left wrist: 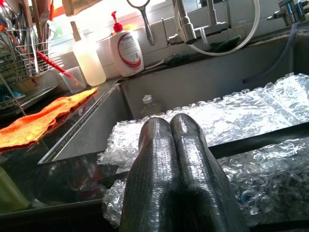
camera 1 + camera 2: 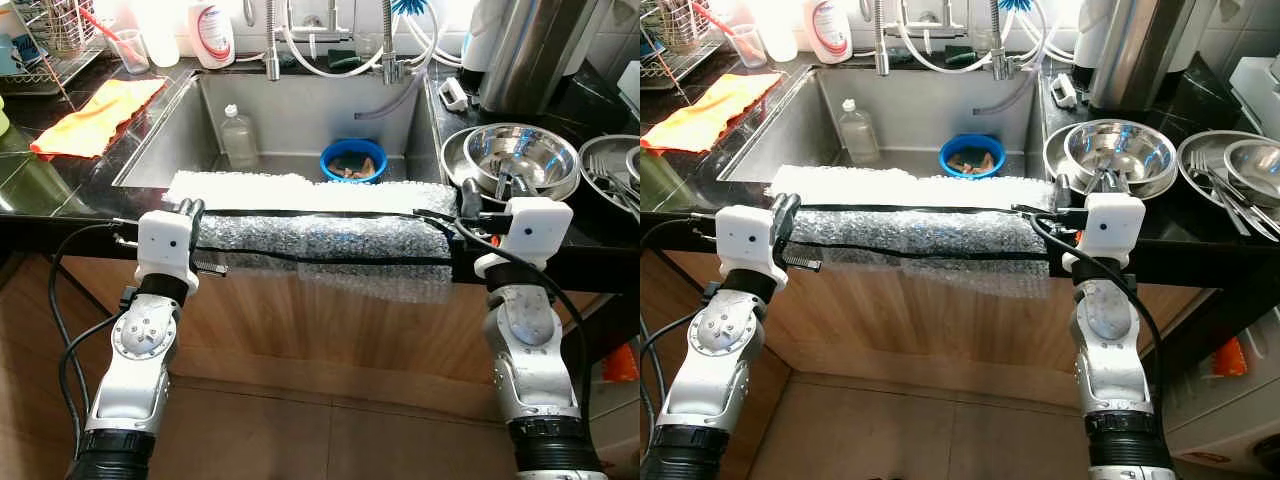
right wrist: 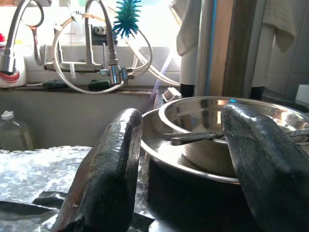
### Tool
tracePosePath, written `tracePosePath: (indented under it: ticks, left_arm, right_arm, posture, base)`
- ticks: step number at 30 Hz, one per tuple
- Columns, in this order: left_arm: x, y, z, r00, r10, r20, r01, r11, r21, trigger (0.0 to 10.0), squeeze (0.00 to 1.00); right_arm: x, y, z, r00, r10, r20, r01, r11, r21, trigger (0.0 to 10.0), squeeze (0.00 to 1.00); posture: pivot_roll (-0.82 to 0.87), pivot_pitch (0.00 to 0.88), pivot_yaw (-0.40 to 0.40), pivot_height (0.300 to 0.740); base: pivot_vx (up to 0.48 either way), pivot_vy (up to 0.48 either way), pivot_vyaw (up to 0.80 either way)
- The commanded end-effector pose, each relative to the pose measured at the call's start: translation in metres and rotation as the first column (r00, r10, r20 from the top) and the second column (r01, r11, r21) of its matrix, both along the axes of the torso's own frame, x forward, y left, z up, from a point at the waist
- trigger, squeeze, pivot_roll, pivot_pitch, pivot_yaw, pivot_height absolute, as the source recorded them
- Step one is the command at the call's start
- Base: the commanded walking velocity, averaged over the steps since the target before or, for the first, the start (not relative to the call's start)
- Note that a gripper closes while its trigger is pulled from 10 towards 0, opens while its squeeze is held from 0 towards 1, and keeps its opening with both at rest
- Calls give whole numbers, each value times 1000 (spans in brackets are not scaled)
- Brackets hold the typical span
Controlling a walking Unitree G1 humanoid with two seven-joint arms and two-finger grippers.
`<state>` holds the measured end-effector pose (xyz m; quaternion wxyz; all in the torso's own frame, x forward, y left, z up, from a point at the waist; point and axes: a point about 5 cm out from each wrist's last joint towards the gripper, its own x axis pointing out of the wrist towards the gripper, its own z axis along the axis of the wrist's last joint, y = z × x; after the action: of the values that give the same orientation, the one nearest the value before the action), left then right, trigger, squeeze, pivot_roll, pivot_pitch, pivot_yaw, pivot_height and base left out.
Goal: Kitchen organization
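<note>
Nearest the camera, both silver arms reach forward to the front edge of the dark desk (image 2: 60,215). The left gripper (image 2: 190,208) rests at the left end of a sheet of bubble wrap (image 2: 320,240) that drapes over the sink's front lip, its jaws pressed together with the two black fingers (image 1: 176,159) touching along their length. The right gripper (image 2: 487,192) sits at the wrap's right end, its jaws spread wide apart, the fingers (image 3: 108,164) pointing at a stack of steel bowls (image 2: 520,155) on the desk just beyond. A utensil lies inside the top bowl. More steel dishes and forks (image 2: 608,175) sit further right. Behind the wrap, the steel sink (image 2: 300,115) holds a clear plastic bottle (image 2: 238,135) standing upright and a blue bowl (image 2: 354,160) near it. To the left, an orange cloth (image 2: 98,115) lies on the desk, with a dish rack (image 2: 50,45) beyond it. At the back stand a white soap bottle (image 2: 212,32), the faucets (image 2: 272,40) with looping hoses, and a tall steel vessel (image 2: 530,50) at the right.
</note>
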<state>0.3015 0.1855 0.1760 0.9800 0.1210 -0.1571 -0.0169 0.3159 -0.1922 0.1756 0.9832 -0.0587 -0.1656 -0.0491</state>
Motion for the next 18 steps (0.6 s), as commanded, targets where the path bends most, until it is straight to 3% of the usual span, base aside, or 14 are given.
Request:
tracePosePath:
  ticks: [1,6,7,8,9,10,18]
  left_arm:
    - [1,1,1,1000,11,6,-11,1000,13,10000,0]
    - [1,1,0,1000,10,4,-10,1000,13,10000,0]
    - [1,1,0,1000,10,3,-10,1000,12,10000,0]
    - [1,1,0,1000,9,2,-10,1000,12,10000,0]
    - [2,1,0,1000,9,2,-9,1000,12,10000,0]
    - [2,1,0,1000,9,1,-9,1000,13,10000,0]
    - [2,1,-1,1000,8,1,-8,1000,12,10000,0]
  right_arm:
    - [3,2,2,1000,-6,1,6,999,-54,0,0]
    - [4,2,1,1000,-19,-9,18,997,-77,0,0]
    - [4,2,1,1000,-21,-10,20,995,-98,1608,0]
    - [5,2,2,1000,-21,-9,20,994,-109,1608,0]
    - [5,2,2,1000,-21,-11,19,993,-113,4824,0]
    - [5,2,1,1000,-22,-15,20,994,-112,10000,0]
    - [6,0,-1,999,-45,-28,41,992,-117,10000,0]
  posture:
    - [-7,101,38,740]
    - [-7,101,38,740]
    - [-6,99,38,740]
    - [-6,99,38,740]
    - [-6,99,38,740]
    - [-6,99,38,740]
    - [-6,100,39,740]
  base:
    - [0,0,0]
    - [0,0,0]
    - [0,0,0]
    - [0,0,0]
    - [0,0,0]
    - [0,0,0]
    - [0,0,0]
